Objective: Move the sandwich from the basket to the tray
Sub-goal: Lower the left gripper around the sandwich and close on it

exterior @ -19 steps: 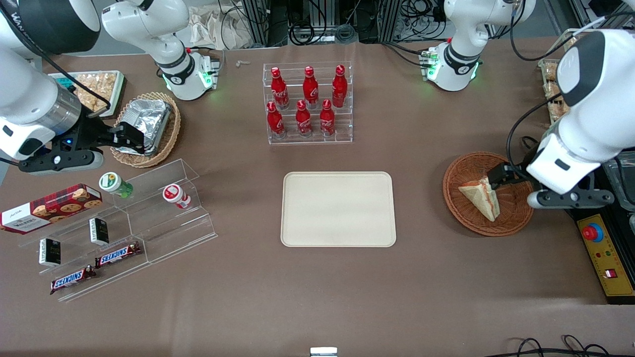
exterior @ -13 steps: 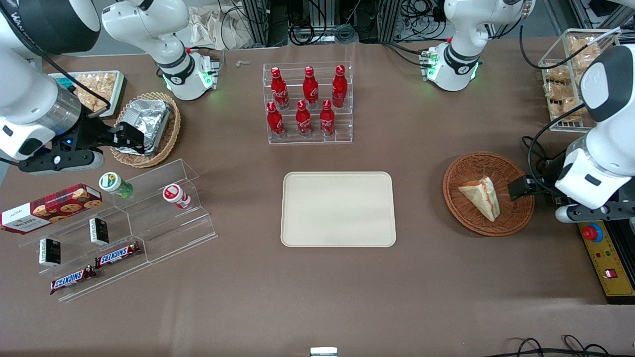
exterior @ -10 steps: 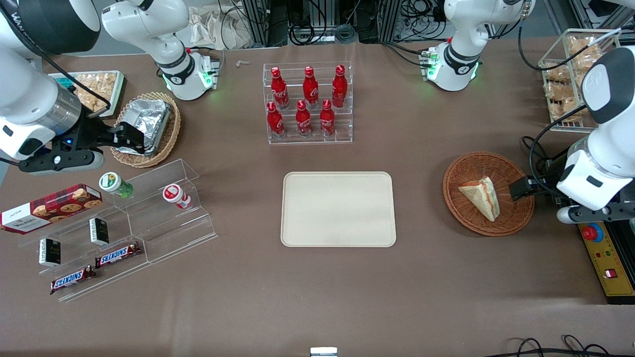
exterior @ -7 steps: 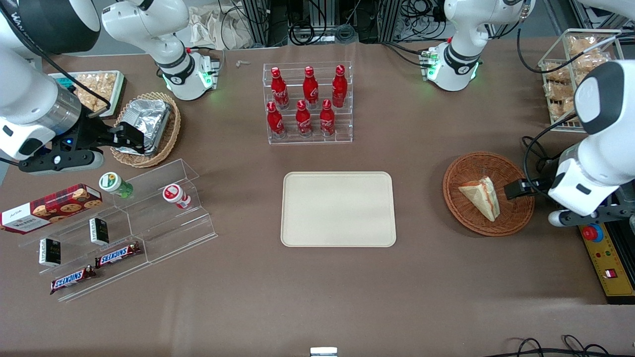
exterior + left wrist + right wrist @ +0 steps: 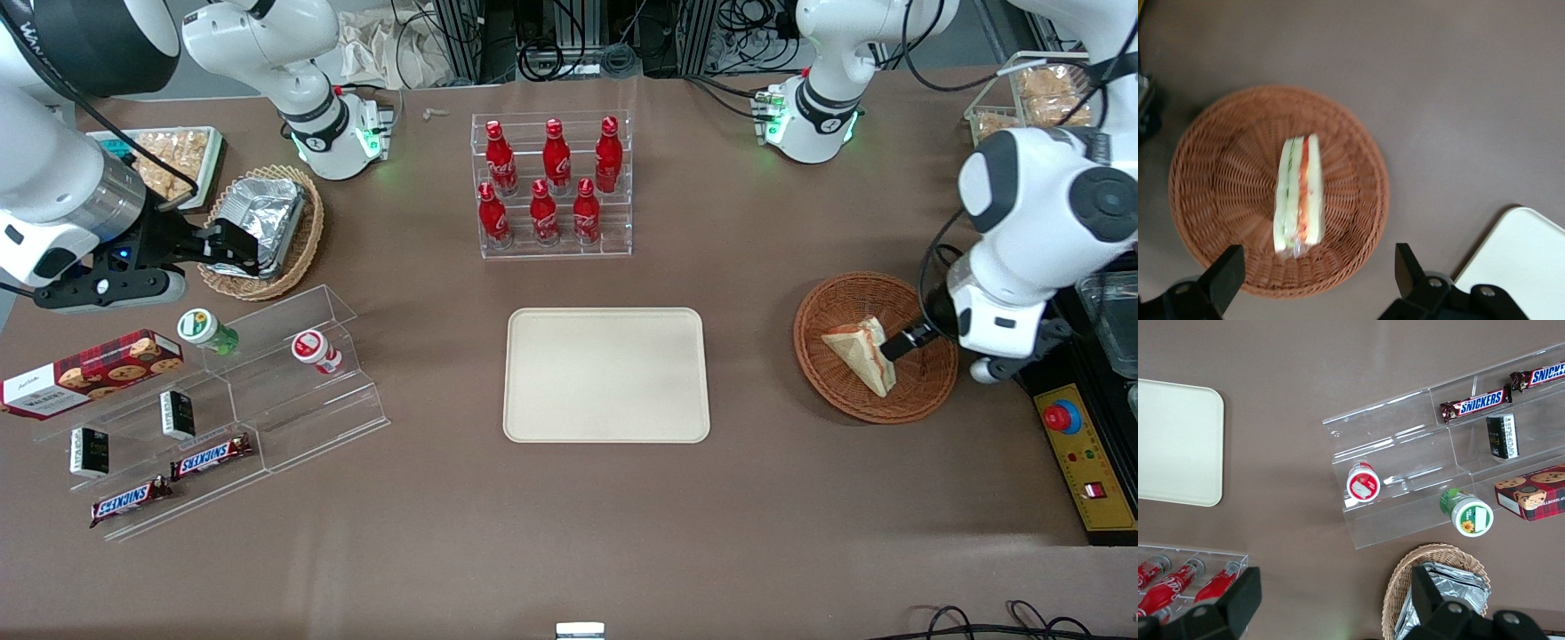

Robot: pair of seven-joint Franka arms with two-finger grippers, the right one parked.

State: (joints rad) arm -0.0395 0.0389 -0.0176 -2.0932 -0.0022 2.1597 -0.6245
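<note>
The sandwich (image 5: 861, 354) lies in the reddish-brown wicker basket (image 5: 853, 289) toward the working arm's end of the table. It shows its red-orange and green cut edge in the left wrist view (image 5: 1298, 193), near the middle of the basket (image 5: 1218, 180). My left gripper (image 5: 902, 342) hovers over the basket just beside the sandwich. It is open wide and empty in the left wrist view (image 5: 1315, 273), with its black fingers (image 5: 1225, 277) standing over the basket's rim. The cream-beige tray (image 5: 606, 374) lies empty at the table's middle; its corner shows in the left wrist view (image 5: 1521, 267).
A clear rack of red bottles (image 5: 553, 182) stands farther from the camera than the tray. Clear stepped shelves (image 5: 222, 400) with snacks and a tan basket with foil (image 5: 267, 227) lie toward the parked arm's end. A yellow control box (image 5: 1071, 444) sits beside the basket.
The gripper drew back from the sandwich toward the basket's outer rim, then came back close to it while the arm's upper part swung over. The sandwich has not moved.
</note>
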